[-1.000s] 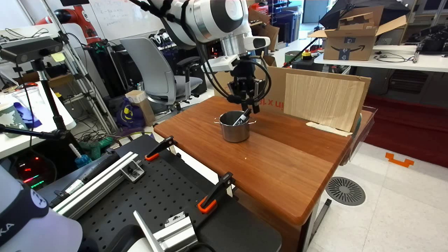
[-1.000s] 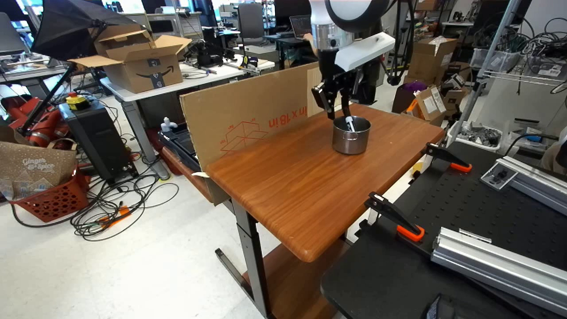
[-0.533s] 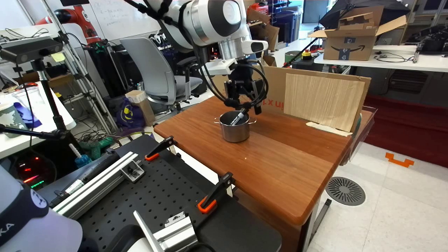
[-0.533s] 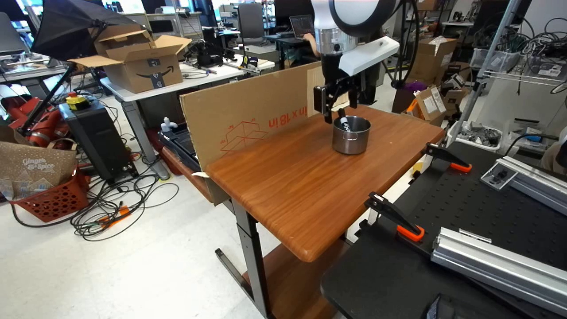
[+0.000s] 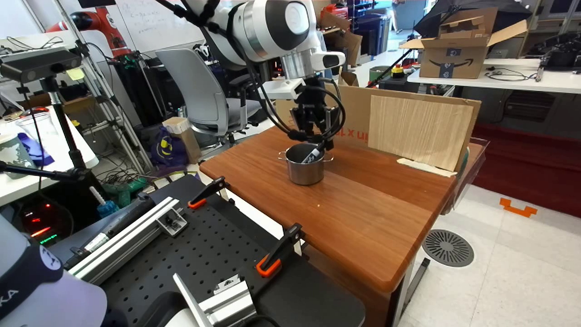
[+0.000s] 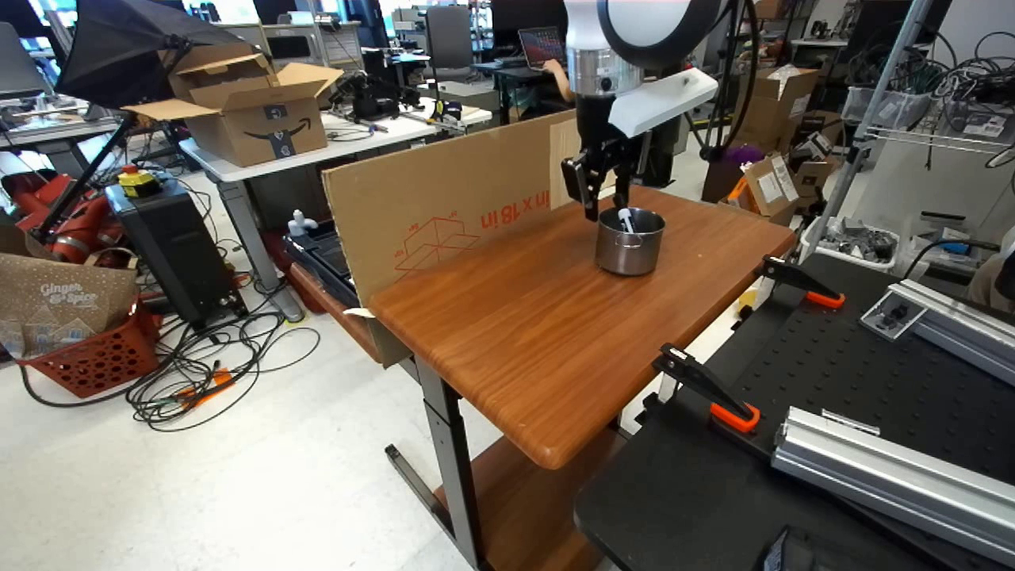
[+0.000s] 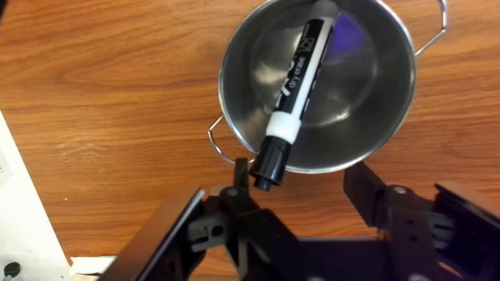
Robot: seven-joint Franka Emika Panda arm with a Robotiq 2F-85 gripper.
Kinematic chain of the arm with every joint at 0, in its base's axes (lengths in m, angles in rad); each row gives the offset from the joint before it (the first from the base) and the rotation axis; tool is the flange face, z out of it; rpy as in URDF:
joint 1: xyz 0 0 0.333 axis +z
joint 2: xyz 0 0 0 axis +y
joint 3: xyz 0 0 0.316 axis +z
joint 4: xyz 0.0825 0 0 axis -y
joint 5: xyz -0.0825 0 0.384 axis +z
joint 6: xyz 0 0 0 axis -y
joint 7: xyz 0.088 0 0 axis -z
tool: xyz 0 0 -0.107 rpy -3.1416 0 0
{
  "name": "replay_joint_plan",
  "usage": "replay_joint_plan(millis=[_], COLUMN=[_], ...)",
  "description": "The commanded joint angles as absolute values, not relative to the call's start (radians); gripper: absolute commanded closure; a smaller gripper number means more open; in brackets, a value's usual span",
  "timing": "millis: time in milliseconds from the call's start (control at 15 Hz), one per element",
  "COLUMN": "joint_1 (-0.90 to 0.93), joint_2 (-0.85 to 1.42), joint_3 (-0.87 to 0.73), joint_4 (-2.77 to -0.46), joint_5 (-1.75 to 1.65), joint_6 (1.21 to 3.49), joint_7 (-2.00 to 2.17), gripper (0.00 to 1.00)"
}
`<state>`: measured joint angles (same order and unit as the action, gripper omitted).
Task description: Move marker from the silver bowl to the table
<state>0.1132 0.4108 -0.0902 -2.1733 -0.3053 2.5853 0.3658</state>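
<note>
The marker (image 7: 299,78), with a black and white barrel and black cap, leans in the silver bowl (image 7: 394,78). Its cap sticks out over the rim. It also shows in both exterior views (image 5: 312,156) (image 6: 626,220), partly behind a finger. The bowl (image 5: 305,173) (image 6: 626,254) stands upright on the reddish-brown table (image 5: 363,200) (image 6: 539,341). My gripper (image 7: 299,171) is open just above the bowl's rim. The cap lies between the fingers, close beside the left finger (image 7: 241,173) in the wrist view. I cannot tell whether they touch. The right finger (image 7: 361,191) is well apart from it.
A cardboard sheet (image 6: 444,214) with a pale wooden board (image 5: 420,129) stands along the table's far edge. A black bench (image 5: 218,245) with clamps (image 5: 281,250) borders the near side. The bowl has thin wire handles (image 7: 216,146) sticking out sideways.
The arm has shifted slightly sideways and the fingers have stayed at about the same height over the bowl. A finger now hides the cap in an exterior view. The marker's lean has changed a little.
</note>
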Motion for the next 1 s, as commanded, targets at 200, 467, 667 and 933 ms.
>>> replay_joint_plan(millis=[200,467,667,933], joint_1=[0.123,0.127,0.128,0.126], joint_2=[0.379,0.382,0.384,0.379], joint_3=[-0.107,-0.11,-0.109,-0.106], joint_4=[-2.209,-2.199,-2.192,-2.189], joint_5=[-0.296,-0.296,-0.294,-0.285], joint_6=[2.623,2.61,2.603,2.604], joint_7=[0.363,0.369,0.373,0.373], gripper=[0.9,0.96,0.96,0.96])
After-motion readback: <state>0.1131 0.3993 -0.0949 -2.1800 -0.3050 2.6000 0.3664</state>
